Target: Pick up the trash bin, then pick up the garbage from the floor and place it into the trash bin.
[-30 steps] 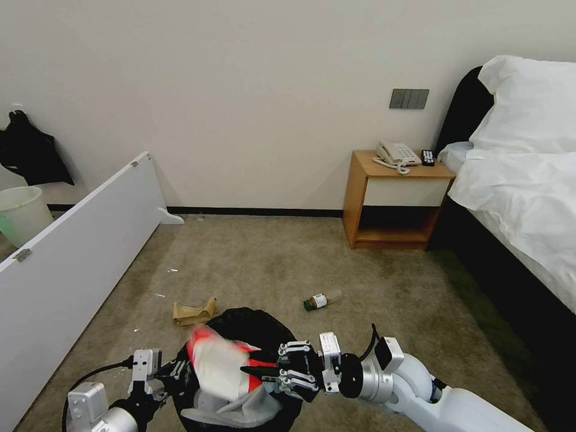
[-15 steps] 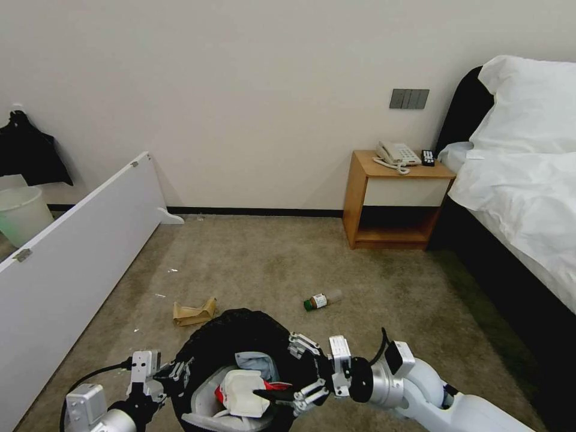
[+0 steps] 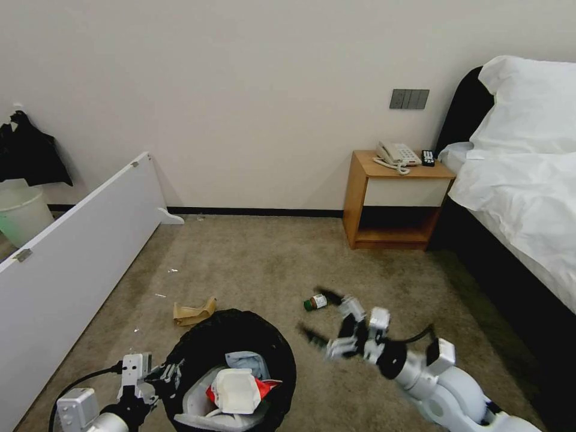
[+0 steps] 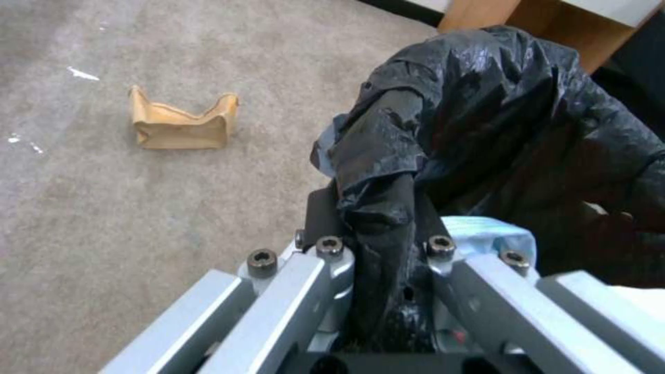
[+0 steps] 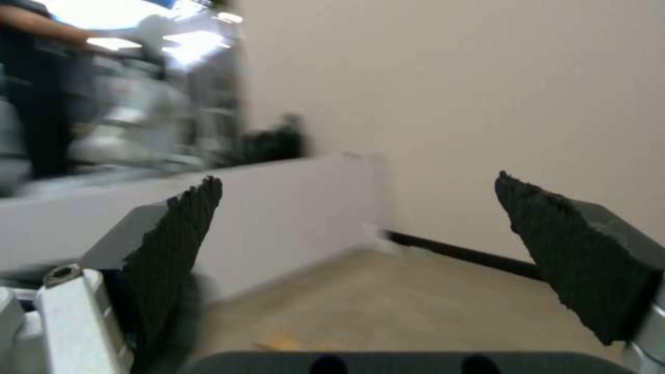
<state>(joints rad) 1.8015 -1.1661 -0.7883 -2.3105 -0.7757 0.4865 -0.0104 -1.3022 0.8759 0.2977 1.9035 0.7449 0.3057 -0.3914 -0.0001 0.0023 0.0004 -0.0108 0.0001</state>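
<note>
The left gripper (image 4: 380, 244) pinches only the bin (image 3: 198, 345) liner, which could slip or tear, while the right gripper (image 3: 321, 318), fingers open and empty, swings well above the floor, clear of the bottle (image 3: 316, 302).

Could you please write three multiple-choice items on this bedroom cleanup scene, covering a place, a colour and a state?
1. Where does the small bottle lie?
A. on the carpet past the trash bin
B. on the nightstand
C. inside the bin

2. What colour is the bin's liner?
A. blue
B. black
C. white

3. How does the right gripper stand?
A. shut on a can
B. shut on the liner
C. open, empty

Key: 1 A, it rests on carpet; 2 B, crinkled black plastic; 3 C, jaws wide apart, while the left gripper clamps the liner.
</note>
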